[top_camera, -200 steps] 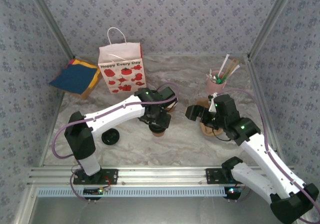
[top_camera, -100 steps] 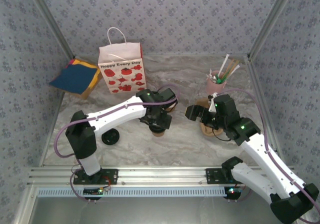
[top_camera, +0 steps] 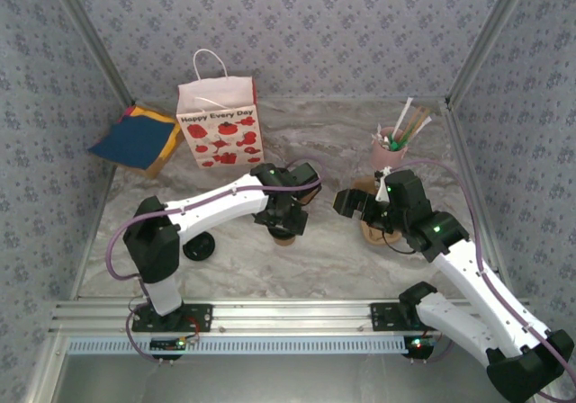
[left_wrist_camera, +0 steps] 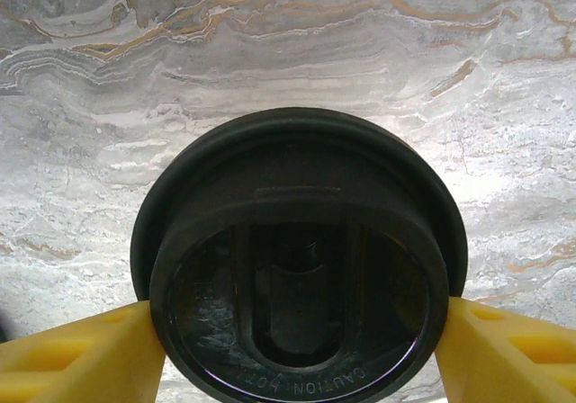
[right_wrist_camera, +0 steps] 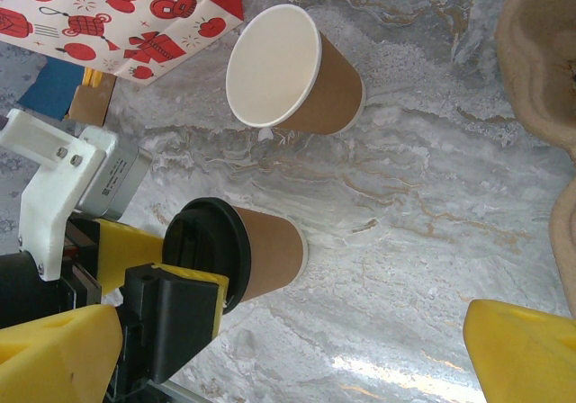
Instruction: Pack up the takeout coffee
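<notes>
— Brown paper cup (right_wrist_camera: 270, 255) with the black lid (left_wrist_camera: 297, 259): where is it to be logged?
— Stood on the marble table (top_camera: 342, 273), about mid-table, in front of the white paper bag (top_camera: 220, 124) printed in red. It is left of the tan pulp carrier (right_wrist_camera: 544, 52) and not yet set in it.
— Left gripper (left_wrist_camera: 297, 326), state?
— Positioned over the cup from above. The jaws are drawn in to lid width, so partly open. Both yellow pads (left_wrist_camera: 81, 358) are seen against the lid's rim, one on each side. The lid is what is gripped. Contact with the cup wall below can't be told.
— Right gripper (right_wrist_camera: 292, 335)?
— Spread as wide as it goes, with nothing held between the fingers. It is held by the carrier, close to the pink cup of straws (top_camera: 389, 151), and is pointed toward the cups.
— Is a second cup to be noted?
— Yes. An open brown cup (right_wrist_camera: 333, 93), cream inside, is stood just behind the lidded one, nearer the bag. A gap is seen between the two.
— Anything else to be tagged?
— A loose black lid (top_camera: 199, 246) is lying flat on the table beside the left arm. A blue-and-yellow flat item (top_camera: 135, 139) is leaned in the far left corner; its kind can't be told.
</notes>
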